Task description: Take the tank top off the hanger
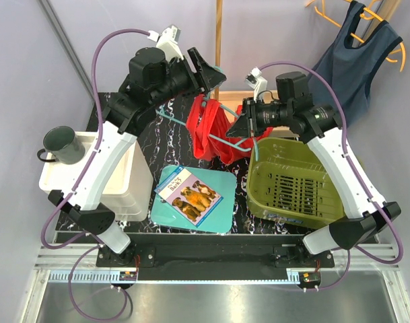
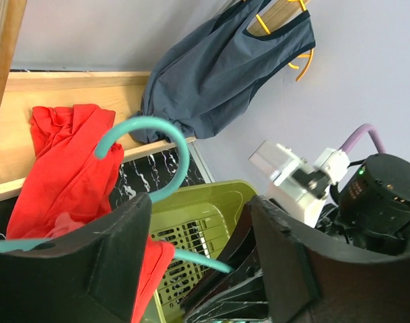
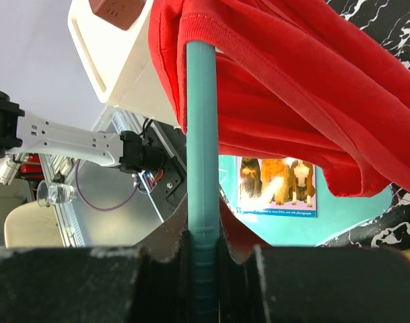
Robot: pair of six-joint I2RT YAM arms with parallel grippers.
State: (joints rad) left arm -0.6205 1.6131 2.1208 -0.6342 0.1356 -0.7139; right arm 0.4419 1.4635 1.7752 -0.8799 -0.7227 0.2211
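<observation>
at upper centre, right gripper (image 3: pixel 203 250) pinches teal hanger (image 3: pixel 203 134) under red tank top (image 3: pixel 292 81); left gripper (image 2: pixel 198 210) gapes, perhaps round its hook (image 2: pixel 180 145)

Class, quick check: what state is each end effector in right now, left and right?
Left end effector: open, jaws apart, nothing clamped.
Right end effector: closed on the teal hanger.

The red tank top (image 3: pixel 292 87) hangs crumpled over the teal hanger (image 3: pixel 202 134), bunched along its bar.
</observation>
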